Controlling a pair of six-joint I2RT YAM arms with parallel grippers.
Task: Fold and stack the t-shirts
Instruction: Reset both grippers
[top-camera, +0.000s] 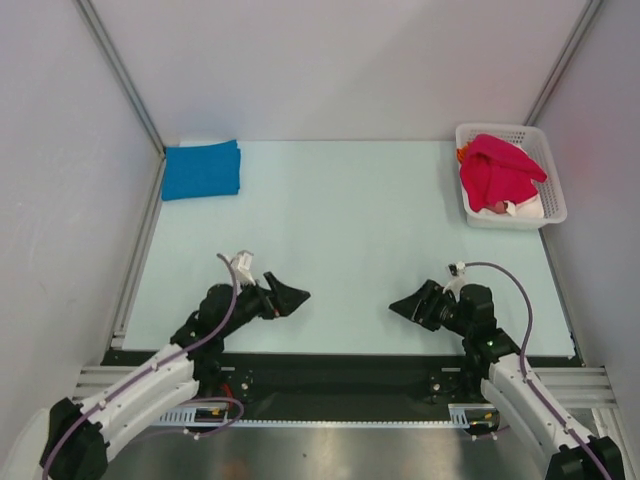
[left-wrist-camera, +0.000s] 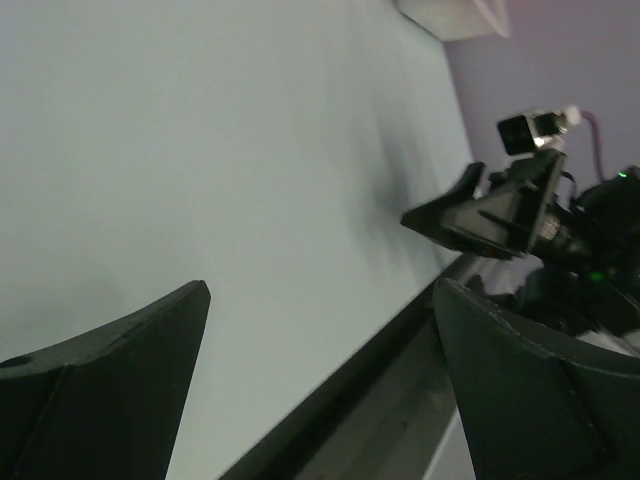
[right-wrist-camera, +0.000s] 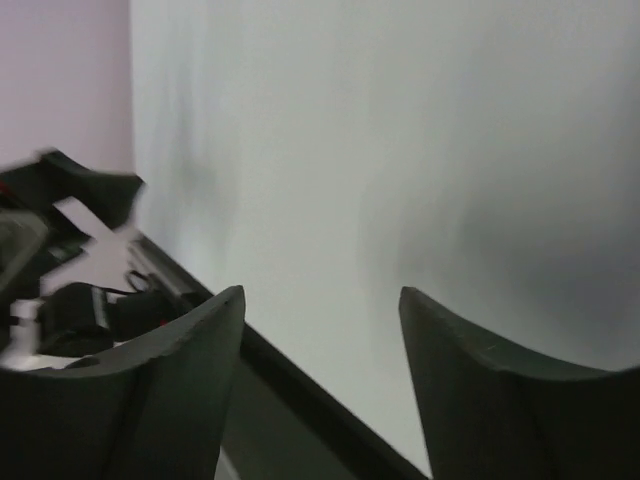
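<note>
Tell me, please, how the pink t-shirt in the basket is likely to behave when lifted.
The pink t-shirt lies crumpled, heaped in the basket, so it is probably floppy and would sag and unfold when lifted. It rests on white cloth, so it may drag that along.

place: robot lab cell | evid: plain white wall panels (top-camera: 330, 60), alu frame posts (top-camera: 118, 72), pale tabletop (top-camera: 340, 230)

From above and behind, the top camera is overlooking the whole pale green tabletop (top-camera: 340, 220). Low and close over it, the wrist cameras are facing each other, sighting the black right gripper (left-wrist-camera: 445, 205) and the black left gripper (right-wrist-camera: 95, 185).
</note>
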